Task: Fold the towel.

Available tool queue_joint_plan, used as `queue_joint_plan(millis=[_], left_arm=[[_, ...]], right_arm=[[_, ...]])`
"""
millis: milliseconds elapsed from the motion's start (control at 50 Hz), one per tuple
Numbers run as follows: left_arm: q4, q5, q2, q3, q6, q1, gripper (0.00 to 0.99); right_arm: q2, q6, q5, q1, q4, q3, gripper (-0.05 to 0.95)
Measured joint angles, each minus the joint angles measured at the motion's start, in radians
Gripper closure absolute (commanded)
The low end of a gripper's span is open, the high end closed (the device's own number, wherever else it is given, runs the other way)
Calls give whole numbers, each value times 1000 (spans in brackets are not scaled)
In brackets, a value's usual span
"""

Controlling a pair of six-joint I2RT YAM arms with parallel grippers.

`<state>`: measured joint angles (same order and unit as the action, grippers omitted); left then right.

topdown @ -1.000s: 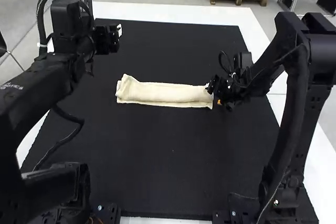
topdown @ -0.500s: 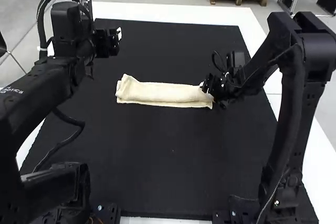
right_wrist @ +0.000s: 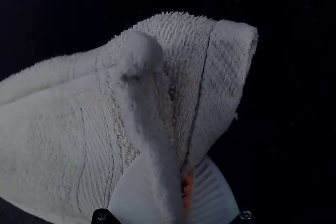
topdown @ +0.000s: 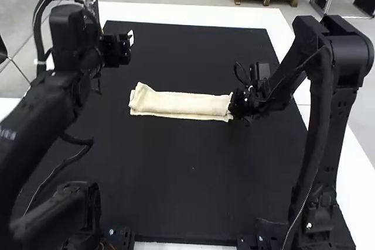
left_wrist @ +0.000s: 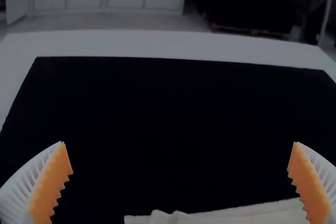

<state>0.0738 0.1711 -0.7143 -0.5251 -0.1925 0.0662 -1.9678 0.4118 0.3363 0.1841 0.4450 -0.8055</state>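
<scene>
Towel (topdown: pixel 179 103): lying across the middle of the black mat (topdown: pixel 176 174), layered into a long, narrow strip, the end toward the left arm looking slightly ruffled. Right end effector (topdown: pixel 237 106) sitting at the opposite end; in the right wrist view its white ribbed fingers (right_wrist: pixel 214 198) are pinching the cloth, a ridge of towel standing up between them. Left end effector (topdown: pixel 128 38) hanging beyond the strip, off toward the far side, holding nothing, its orange pads (left_wrist: pixel 50 187) standing wide apart. White counter (topdown: pixel 187 13) showing around the mat.

Step in hand, my reading: lengthwise folding looking done, the crosswise fold just beginning with the grip on the short end. Next move calling for a lift of that end and a carry over toward the other, keeping the layers together; a shallow pinch could be leaving the lower one behind.

Change against the earlier high-view frames: right arm moving inward, its end effector now covering the towel's tip and bunching it slightly shorter. Left arm drifting a little outward. Ruffled end staying put.
</scene>
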Motion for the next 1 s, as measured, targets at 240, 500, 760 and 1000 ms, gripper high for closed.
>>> queue_joint_plan(millis=[240,500,760,1000], left_arm=[[-9,-53,146,42,-4,-1,31],[136,-69,204,135,-13,-1,31],[175,-70,328,166,-37,-1,31],[179,-74,544,216,-41,-1,33]], right_arm=[[1,-27,29,-97,-3,0,902],[67,-66,38,-197,-50,0,902],[121,-112,46,-251,-108,-1,902],[148,-141,51,-283,-132,-1,902]])
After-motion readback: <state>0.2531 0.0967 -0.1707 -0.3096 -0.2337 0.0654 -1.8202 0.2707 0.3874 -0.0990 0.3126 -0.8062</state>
